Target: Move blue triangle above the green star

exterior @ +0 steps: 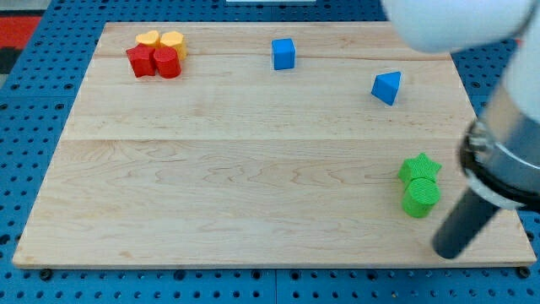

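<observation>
The blue triangle (386, 88) lies on the wooden board (253, 152) at the view's upper right. The green star (419, 168) lies at the right, below the triangle and a little to its right, about 95 pixels lower. A green cylinder (420, 197) touches the star's lower side. My tip (449, 251) is at the view's lower right, below and right of the green cylinder, apart from it. The tip touches no block.
A blue cube (283, 53) lies at the top centre. At the top left a cluster holds a yellow heart (148, 39), a yellow hexagon (172, 41), a red star (141, 61) and a red cylinder (166, 63). The arm's body fills the right edge.
</observation>
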Action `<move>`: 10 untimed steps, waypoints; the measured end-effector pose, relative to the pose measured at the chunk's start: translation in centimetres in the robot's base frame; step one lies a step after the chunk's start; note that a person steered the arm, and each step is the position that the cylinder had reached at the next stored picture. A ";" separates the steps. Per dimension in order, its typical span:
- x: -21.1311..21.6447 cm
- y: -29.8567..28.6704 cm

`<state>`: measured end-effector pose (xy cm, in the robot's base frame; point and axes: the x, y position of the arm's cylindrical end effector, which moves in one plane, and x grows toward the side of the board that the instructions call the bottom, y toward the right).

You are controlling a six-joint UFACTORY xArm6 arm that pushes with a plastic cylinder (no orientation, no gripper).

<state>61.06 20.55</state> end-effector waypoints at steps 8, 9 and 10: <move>-25.4 -3.4; -22.9 -3.7; -22.0 -5.2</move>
<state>39.10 15.31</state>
